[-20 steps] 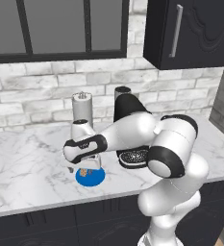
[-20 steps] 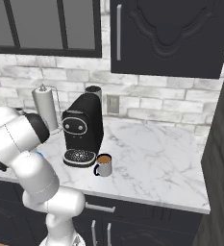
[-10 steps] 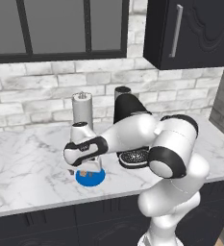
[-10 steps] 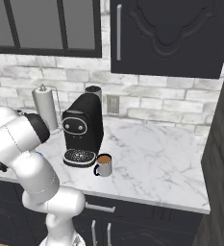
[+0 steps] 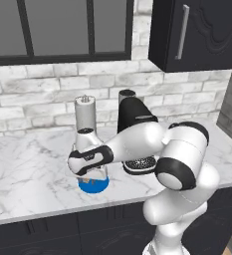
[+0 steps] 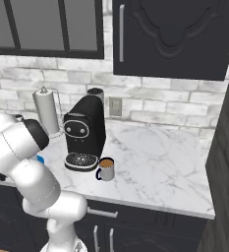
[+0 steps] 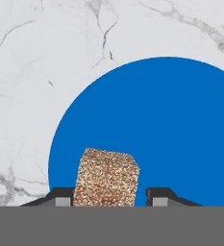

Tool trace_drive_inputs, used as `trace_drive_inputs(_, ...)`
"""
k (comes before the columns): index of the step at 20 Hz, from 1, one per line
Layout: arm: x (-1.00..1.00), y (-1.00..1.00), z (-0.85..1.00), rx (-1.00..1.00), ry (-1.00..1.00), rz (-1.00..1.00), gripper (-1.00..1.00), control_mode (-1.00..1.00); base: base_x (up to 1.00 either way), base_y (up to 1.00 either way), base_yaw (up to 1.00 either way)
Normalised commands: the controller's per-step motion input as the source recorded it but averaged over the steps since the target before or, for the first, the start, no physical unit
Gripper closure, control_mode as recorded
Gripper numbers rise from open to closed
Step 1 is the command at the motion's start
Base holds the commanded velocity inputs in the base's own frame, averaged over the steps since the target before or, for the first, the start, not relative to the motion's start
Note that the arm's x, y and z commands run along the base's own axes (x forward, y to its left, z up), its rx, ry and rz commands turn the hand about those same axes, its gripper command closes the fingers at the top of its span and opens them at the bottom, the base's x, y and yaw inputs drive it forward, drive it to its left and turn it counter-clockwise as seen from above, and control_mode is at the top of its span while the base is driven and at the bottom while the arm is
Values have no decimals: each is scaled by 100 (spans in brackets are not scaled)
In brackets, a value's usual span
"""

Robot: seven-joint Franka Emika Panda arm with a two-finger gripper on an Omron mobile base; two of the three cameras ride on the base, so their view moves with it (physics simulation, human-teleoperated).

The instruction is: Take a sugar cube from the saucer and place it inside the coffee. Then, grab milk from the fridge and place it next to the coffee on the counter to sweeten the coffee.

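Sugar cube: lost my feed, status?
Gripper low over saucer, fingers astride the cube, right one apart. Cube on saucer. Nothing in the way.

readable text: none — no letters, numbers, brands or signs can be made out in any view
coffee machine (image 6: pixel 85 133): plain black front, no legible marking
mug of coffee (image 6: pixel 106 169): pale grey with dark rim and handle, no label
saucer (image 7: pixel 180 129): plain blue, no print
sugar cube (image 7: pixel 106 177): grainy tan faces, no mark
paper towel roll (image 6: pixel 46 111): blank white
upper cabinet door (image 6: pixel 180 34): carved panel only — no lettering
wall outlet (image 6: pixel 115 106): too small to tell whether anything is written on it
tabletop (image 6: pixel 170 172): grey veins in white marble, no writing
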Motion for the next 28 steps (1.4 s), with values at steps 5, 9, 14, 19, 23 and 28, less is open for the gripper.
trace_drive_inputs(5,23,0,0,-1,0,0,100,-100,0,0,0)
trace_drive_inputs(9,13,0,0,-1,0,0,100,-100,0,0,0)
trace_drive_inputs(14,-32,-25,21,0,-8,-2,100,-100,0,0,0)
trace_drive_inputs(19,-49,-65,57,0,-28,-10,100,-100,0,0,0)
trace_drive_inputs(23,-29,-97,57,0,-21,-18,100,-100,0,0,0)
trace_drive_inputs(28,-28,-100,52,9,-6,-21,100,-100,0,0,0)
